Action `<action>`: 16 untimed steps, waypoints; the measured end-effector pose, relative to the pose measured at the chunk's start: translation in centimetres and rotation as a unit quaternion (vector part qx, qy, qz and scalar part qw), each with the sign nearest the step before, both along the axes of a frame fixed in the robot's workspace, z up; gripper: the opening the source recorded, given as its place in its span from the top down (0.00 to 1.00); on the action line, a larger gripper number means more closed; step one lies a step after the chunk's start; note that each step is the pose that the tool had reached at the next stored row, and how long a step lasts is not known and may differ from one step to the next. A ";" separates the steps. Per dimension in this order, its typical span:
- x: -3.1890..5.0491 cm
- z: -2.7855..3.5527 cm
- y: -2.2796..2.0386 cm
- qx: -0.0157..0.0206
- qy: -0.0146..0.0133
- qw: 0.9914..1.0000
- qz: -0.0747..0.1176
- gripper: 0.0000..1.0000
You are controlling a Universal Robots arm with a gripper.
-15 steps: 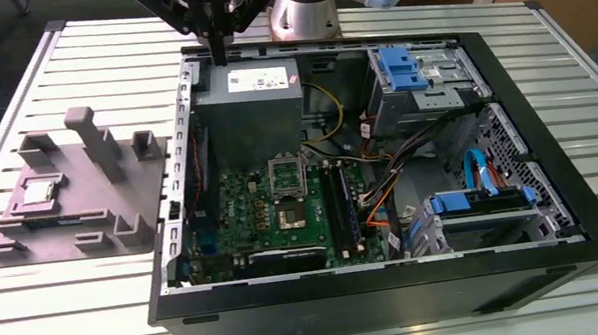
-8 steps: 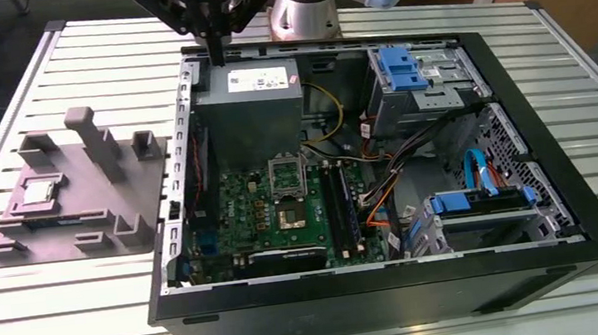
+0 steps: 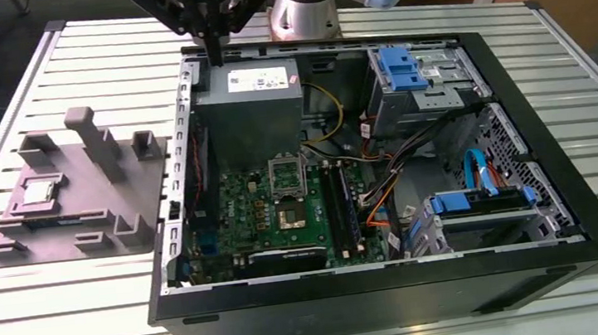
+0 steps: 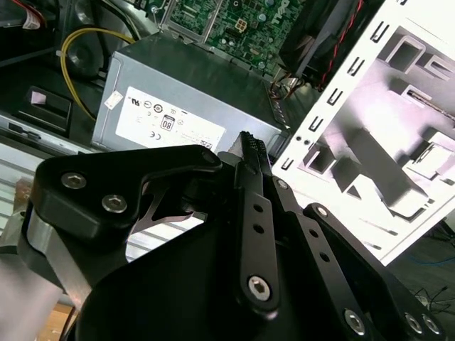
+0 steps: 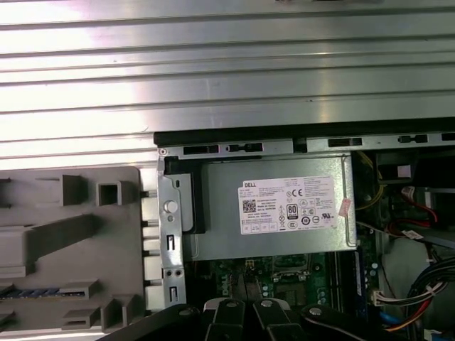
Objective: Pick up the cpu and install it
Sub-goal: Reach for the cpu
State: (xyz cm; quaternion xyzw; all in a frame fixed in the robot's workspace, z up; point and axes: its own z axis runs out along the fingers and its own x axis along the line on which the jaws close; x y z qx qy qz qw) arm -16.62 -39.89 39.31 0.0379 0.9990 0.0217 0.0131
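Ribbed silver slats make up the table, and on it stands the open black computer case, a sheet-metal box that serves as the landmark. Beside the case, on the exterior view's left, lies the matte grey plastic fixture block, moulded with posts and pockets. Inside the case, against its far wall, sits the smooth grey power supply with a white label. Nearer the case's front wall is the green motherboard, carrying the rectangular metal socket frame. The black jointed gripper hangs over the case's far rim by the power supply, its jaws pressed together on nothing. The cpu, a small shiny square, rests in a fixture pocket outside the case. By my reading, neither pick-up nor installation has been done.
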 end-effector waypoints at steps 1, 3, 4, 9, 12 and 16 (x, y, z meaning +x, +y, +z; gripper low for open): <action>-0.03 0.00 0.00 0.000 0.000 1.000 0.000 0.90; -0.07 0.00 0.00 0.000 0.000 1.000 0.000 0.90; -0.09 0.00 0.00 0.000 0.000 1.000 0.000 0.90; -0.18 0.00 0.00 0.000 0.000 1.000 0.000 0.90; -0.23 0.00 0.00 0.000 0.000 1.000 0.000 0.90; -0.33 0.00 0.00 0.000 0.000 1.000 0.000 0.90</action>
